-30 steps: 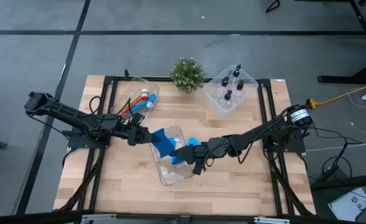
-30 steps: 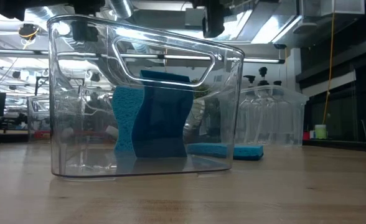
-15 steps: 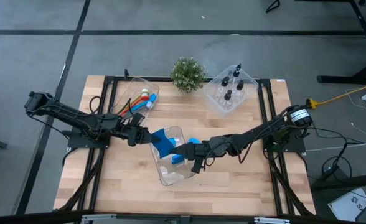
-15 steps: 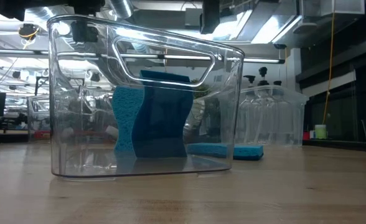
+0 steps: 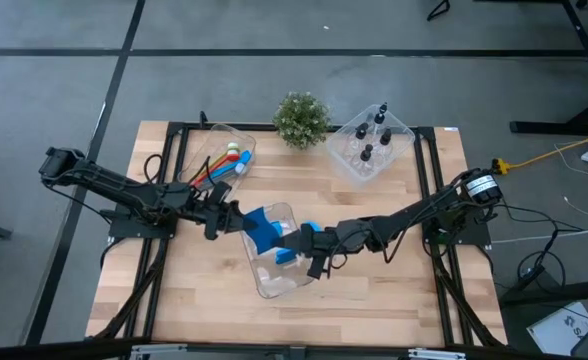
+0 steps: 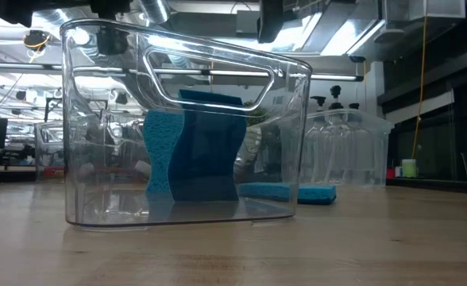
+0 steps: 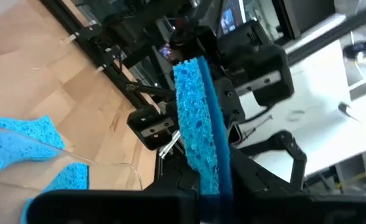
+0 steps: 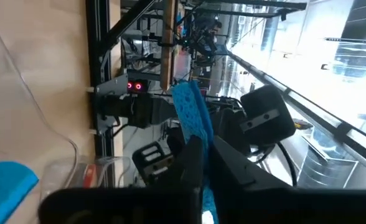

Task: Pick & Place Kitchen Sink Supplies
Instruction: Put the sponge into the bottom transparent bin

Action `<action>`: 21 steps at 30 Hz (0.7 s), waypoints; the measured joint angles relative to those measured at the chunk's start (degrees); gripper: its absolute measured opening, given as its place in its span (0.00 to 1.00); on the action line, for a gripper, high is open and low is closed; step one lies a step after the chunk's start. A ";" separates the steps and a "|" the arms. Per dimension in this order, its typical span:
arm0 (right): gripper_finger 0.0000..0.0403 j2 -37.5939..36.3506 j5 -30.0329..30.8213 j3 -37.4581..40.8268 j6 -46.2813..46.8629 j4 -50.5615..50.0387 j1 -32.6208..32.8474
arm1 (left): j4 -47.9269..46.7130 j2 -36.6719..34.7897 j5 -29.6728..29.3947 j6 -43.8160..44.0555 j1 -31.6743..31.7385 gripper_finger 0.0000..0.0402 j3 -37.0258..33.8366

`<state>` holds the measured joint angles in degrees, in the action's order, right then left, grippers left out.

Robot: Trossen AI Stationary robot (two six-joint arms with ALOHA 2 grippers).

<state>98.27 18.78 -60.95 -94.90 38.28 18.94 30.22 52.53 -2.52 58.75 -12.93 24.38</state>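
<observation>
A bright blue sponge piece [image 7: 195, 118] hangs in the air between my two grippers, over the far left part of the clear bin [image 5: 284, 275] in the middle of the table. My left gripper [image 5: 234, 220] comes at it from the left, my right gripper [image 5: 299, 246] from the right. Both are shut on it and face each other. Two more blue sponge pieces [image 6: 164, 155] [image 6: 210, 147] stand on edge on the bin's floor. Another sponge piece [image 6: 285, 191] lies flat on the table beside the bin, on its right. My left gripper [image 7: 214, 190] pinches the sponge's near end [image 7: 211, 177] between its two fingers, level, from the table's left. The sponge sticks out ahead of the fingers, clear of the bin. My right gripper [image 8: 201, 165] pinches the sponge's opposite end [image 8: 198, 140] between its two fingers, level, from the table's right. The sponge is lifted clear.
A clear bin with coloured brushes [image 5: 224, 160] stands at the far left. A clear bin with black-capped bottles [image 5: 369, 145] stands at the far right. A small green potted plant [image 5: 301, 118] sits between them. Bare wood lies along the near edge.
Both arms have stayed where they were over the bin, each wrist rolling a little. The held sponge piece has stayed between the two grippers, and the sponges in the bin have not moved.
</observation>
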 joint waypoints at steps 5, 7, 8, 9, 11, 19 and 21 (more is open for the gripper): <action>0.03 0.00 -0.31 0.00 2.16 -0.43 0.07 | 0.06 0.00 2.28 -3.12 0.00 0.16 0.00; 0.03 0.00 -0.16 0.00 4.19 -0.39 0.04 | 0.48 0.00 2.33 -5.48 0.00 0.21 0.00; 0.03 -0.01 -0.07 0.00 5.07 -0.39 0.04 | 0.85 0.00 2.33 -6.74 0.00 0.23 0.00; 0.03 0.01 0.08 0.00 6.07 -0.39 0.09 | 1.16 0.00 2.07 -8.01 -0.02 0.26 0.00; 0.03 -0.01 0.48 0.00 8.18 -0.37 0.24 | 1.25 0.00 0.98 -11.04 -0.04 0.31 0.00; 0.03 -0.02 7.46 0.34 15.31 -0.37 2.21 | 0.42 0.00 -2.31 -17.06 -0.04 0.40 0.00; 0.03 -0.02 8.59 0.55 16.19 -0.39 2.90 | 0.08 0.00 -2.21 -19.19 -0.04 0.40 0.00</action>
<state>98.26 27.37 -60.39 -78.72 37.89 21.84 30.30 52.53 -4.74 39.56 -12.97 24.38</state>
